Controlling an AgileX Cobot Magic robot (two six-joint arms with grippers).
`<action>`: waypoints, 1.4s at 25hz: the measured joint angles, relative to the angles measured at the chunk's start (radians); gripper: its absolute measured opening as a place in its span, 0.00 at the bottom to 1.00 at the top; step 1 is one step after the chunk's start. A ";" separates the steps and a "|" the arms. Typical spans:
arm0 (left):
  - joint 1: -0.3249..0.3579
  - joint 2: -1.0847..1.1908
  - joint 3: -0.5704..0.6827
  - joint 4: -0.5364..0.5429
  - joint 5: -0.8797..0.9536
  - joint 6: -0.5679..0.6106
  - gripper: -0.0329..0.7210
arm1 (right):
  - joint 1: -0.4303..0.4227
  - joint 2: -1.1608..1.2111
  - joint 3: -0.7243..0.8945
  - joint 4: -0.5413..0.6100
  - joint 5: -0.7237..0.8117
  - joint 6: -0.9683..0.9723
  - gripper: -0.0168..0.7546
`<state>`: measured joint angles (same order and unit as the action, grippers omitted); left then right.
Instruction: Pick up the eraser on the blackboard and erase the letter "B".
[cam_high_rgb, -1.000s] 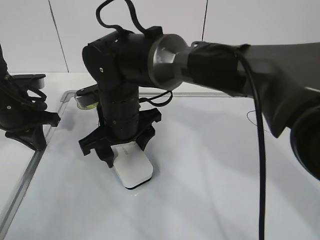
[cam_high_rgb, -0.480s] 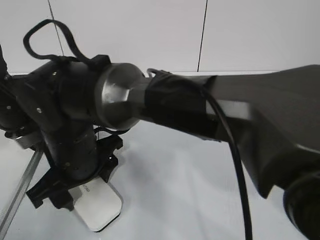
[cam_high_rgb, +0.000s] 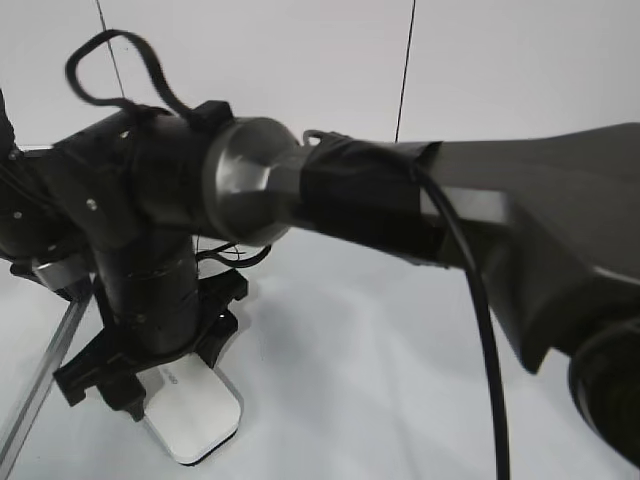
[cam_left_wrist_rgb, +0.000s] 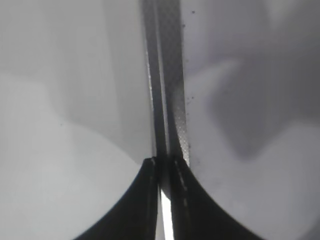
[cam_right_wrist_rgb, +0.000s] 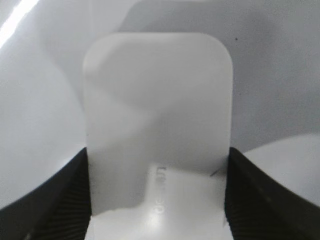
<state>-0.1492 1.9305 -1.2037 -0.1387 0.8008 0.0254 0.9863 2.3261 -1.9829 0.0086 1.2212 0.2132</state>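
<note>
The white eraser (cam_high_rgb: 195, 415) lies flat on the blackboard (cam_high_rgb: 380, 380), near its left frame (cam_high_rgb: 40, 370). My right gripper (cam_high_rgb: 165, 385) reaches across to the left and is shut on the eraser, one finger on each long side. The right wrist view shows the eraser (cam_right_wrist_rgb: 157, 110) between the fingers of my right gripper (cam_right_wrist_rgb: 157, 200), with a short dark stroke at its right edge. The letter "B" is not in view. My left gripper (cam_left_wrist_rgb: 162, 162) is shut and empty, over the board's frame strip (cam_left_wrist_rgb: 170, 75).
The right arm's wrist and forearm (cam_high_rgb: 420, 220) fill most of the exterior view and hide the board's back part. The left arm (cam_high_rgb: 25, 230) stands at the far left behind it. A white wall rises behind the table.
My right gripper has slid the eraser to the left and nearer across the board, toward the left frame. In the last half second it barely shifted.
</note>
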 joint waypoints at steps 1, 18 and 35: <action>0.000 0.000 0.000 0.000 0.000 0.000 0.07 | -0.011 0.000 0.000 0.011 0.000 0.000 0.72; 0.000 0.000 0.000 0.000 0.000 0.000 0.07 | -0.146 -0.056 0.030 -0.009 0.001 0.002 0.72; 0.000 0.000 -0.002 0.001 0.001 0.002 0.07 | -0.465 -0.570 0.502 -0.035 0.003 0.070 0.72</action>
<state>-0.1492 1.9305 -1.2054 -0.1381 0.8016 0.0275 0.5210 1.7560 -1.4811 -0.0266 1.2244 0.2833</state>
